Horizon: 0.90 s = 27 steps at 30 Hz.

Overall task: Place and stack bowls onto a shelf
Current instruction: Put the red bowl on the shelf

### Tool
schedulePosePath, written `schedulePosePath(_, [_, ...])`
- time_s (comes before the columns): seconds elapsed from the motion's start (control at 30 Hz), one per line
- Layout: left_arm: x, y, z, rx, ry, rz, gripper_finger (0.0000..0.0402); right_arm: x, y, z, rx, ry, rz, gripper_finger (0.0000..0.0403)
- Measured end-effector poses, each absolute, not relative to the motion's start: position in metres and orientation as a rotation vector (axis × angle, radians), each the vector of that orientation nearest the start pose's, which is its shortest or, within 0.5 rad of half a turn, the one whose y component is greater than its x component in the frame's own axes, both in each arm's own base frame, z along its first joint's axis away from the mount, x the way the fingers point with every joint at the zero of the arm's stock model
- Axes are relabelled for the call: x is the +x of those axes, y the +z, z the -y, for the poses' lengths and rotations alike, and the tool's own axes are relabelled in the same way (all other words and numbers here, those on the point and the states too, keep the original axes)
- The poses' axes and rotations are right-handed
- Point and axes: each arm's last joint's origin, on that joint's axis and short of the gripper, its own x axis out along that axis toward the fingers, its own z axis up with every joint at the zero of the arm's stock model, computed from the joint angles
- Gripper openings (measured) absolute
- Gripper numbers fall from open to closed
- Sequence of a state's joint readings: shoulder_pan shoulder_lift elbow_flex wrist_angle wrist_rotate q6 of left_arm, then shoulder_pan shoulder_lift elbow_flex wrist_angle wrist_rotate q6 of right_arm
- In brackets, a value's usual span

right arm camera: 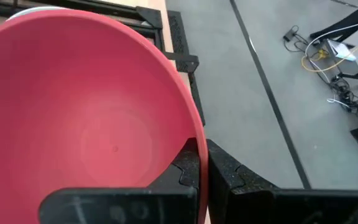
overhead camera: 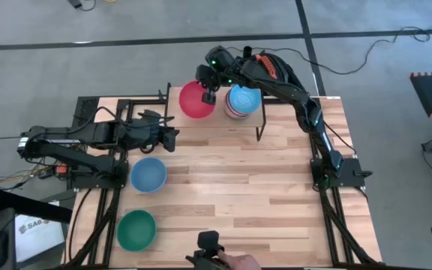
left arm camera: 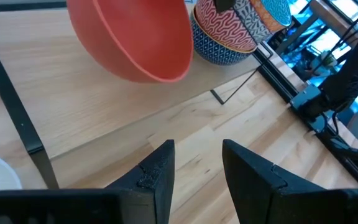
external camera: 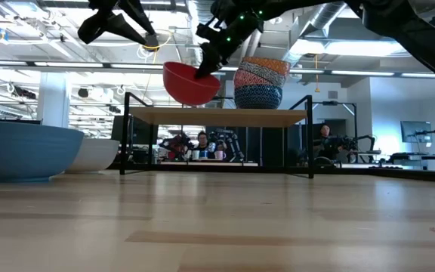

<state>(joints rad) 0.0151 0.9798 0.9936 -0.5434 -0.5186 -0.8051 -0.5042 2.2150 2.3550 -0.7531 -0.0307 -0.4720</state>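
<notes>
My right gripper (overhead camera: 208,95) holds the red bowl (overhead camera: 194,100) over the left part of the shelf (external camera: 217,115). The bowl (external camera: 190,83) is tilted and clear of the board. Beside it on the shelf stands a stack of several bowls (overhead camera: 243,102): a blue-and-white patterned bowl (left arm camera: 219,48) at the bottom, a pink patterned one above it, and a light blue inside on top. My left gripper (left arm camera: 197,165) is open and waits over the table's left side, pointing toward the shelf. A light blue bowl (overhead camera: 148,175) and a green bowl (overhead camera: 136,229) sit on the tabletop. My right gripper pinches the red bowl's rim (right arm camera: 196,127) on the side facing the stack, with one finger (right arm camera: 187,169) inside the bowl and the other (right arm camera: 232,177) outside. The fingers come from above, slanting down. The bowl hangs tilted below them, lifted clear of the shelf.
A white bowl (external camera: 97,154) sits on the tabletop near the shelf's left legs. The shelf's black legs (overhead camera: 261,124) stand on the table's far part. A person's hand (overhead camera: 240,262) with a dark device shows at the near edge. Bare wood lies between the shelf and the near edge.
</notes>
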Motion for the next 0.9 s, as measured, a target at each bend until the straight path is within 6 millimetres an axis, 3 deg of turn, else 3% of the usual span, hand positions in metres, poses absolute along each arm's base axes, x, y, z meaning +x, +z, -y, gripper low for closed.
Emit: schedulePosePath(0.9, [0.1973, 0.3390, -0.0167, -0.672, 0.677, -0.279, 0.0119, 0.4258, 0.3494, 0.2409, -0.256, -0.262, -0.714, 0.0038])
